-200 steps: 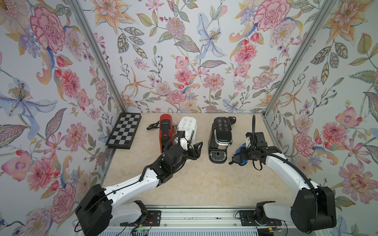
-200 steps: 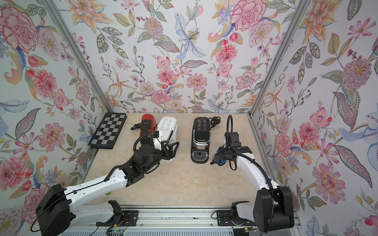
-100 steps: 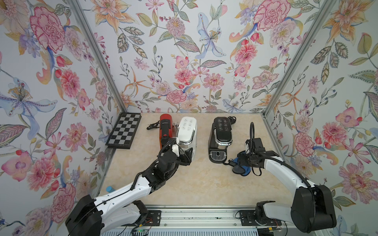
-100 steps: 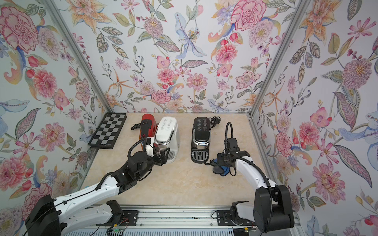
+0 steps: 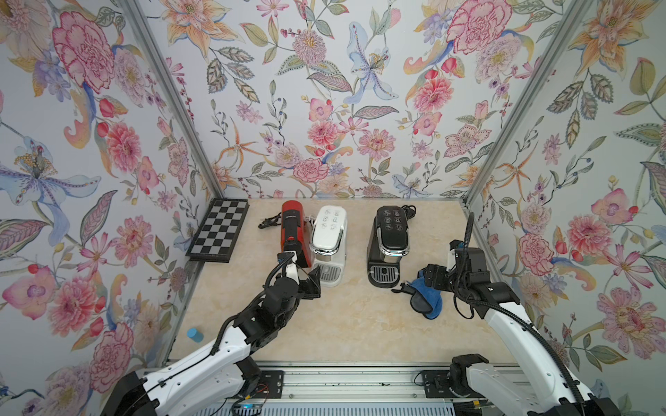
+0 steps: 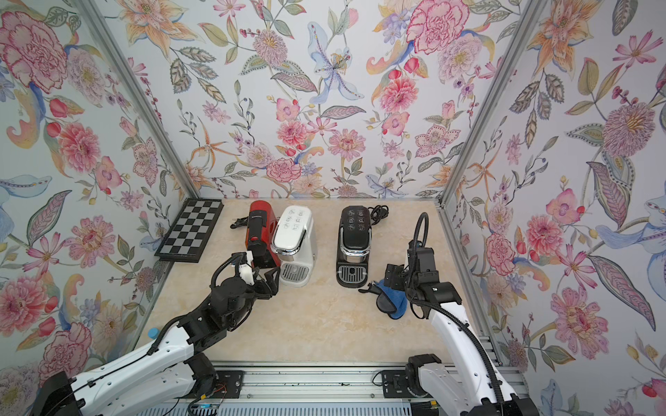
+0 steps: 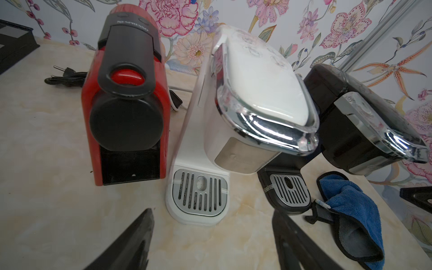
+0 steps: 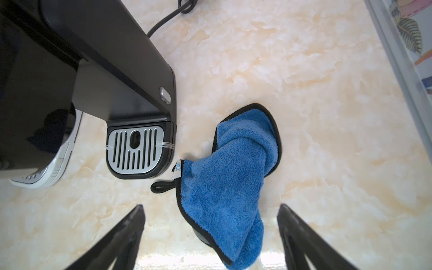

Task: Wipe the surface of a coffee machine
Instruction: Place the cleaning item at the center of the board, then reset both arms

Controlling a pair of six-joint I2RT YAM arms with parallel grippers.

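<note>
3 machines are lined up on the tabletop [image 5: 342,324]: 1 red coffee machine [image 5: 293,230], 1 white coffee machine [image 5: 328,237] just beside it, 1 black coffee machine [image 5: 391,245] set apart. 1 blue cloth [image 5: 427,299] is crumpled just beside the black one's drip tray [image 8: 138,152]. The right gripper [image 8: 210,205] is held over it, spread wide, grasping nothing. The left gripper [image 7: 212,211] is likewise released, in front of the white one.

Blue cloth [image 6: 396,304] lying beside black coffee machine [image 6: 355,237], chessboard [image 6: 191,230] well apart
</note>
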